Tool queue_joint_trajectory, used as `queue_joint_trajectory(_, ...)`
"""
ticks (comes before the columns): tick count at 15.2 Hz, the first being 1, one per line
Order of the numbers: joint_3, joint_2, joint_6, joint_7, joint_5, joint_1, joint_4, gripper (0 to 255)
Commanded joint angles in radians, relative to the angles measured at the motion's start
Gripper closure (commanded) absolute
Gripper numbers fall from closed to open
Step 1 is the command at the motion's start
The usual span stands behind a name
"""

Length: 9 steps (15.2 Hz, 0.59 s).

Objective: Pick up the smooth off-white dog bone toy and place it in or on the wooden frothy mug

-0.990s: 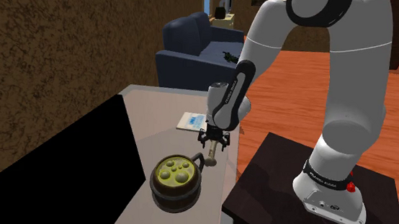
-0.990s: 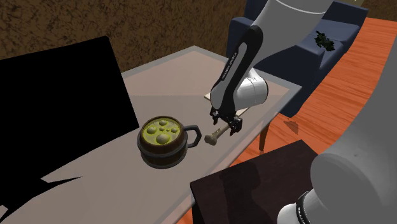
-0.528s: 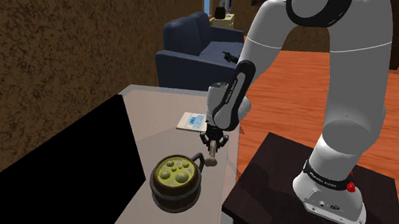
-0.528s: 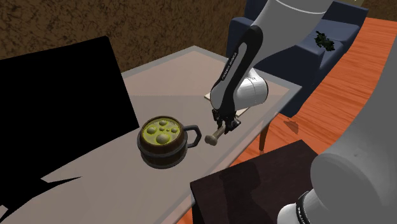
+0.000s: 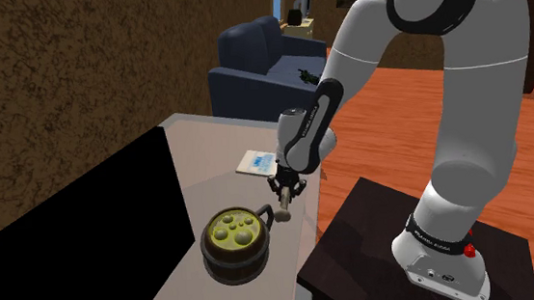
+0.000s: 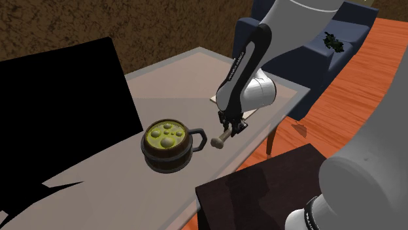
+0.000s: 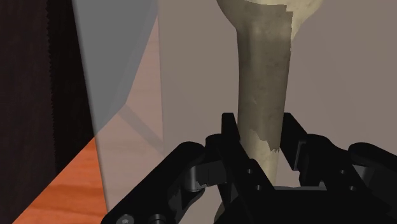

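Observation:
The off-white dog bone toy (image 5: 283, 210) (image 6: 221, 138) lies at the table's edge, just beside the mug's handle. My gripper (image 5: 285, 194) (image 6: 229, 130) points down onto it and is shut on one end of its shaft. In the wrist view the two black fingers (image 7: 233, 135) clasp the bone (image 7: 262, 76) between them, and its far knob end reaches away from the hand. The dark wooden mug (image 5: 233, 245) (image 6: 167, 147), with greenish-yellow bubbly froth on top, stands upright on the table at the shoulder view's left of the bone.
The pale table (image 5: 207, 153) (image 6: 178, 78) has its edge right by the bone, with the dark stand (image 5: 359, 254) beyond. A small white card (image 5: 254, 162) lies behind the gripper. A black area (image 5: 69, 255) covers the table's left side. A blue sofa (image 5: 259, 63) stands behind.
A second ago the fingers stood apart over the bone; they have since shut on its shaft. The arm has hardly moved, and the mug stays in place.

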Motion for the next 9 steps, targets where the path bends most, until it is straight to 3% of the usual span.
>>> queue_joint_trajectory(1,0.012,-0.032,-0.027,-0.006,0.011,-0.008,-0.005,255)
queue_joint_trajectory(9,0.052,-0.166,-0.142,-0.042,0.068,-0.036,-0.023,255)
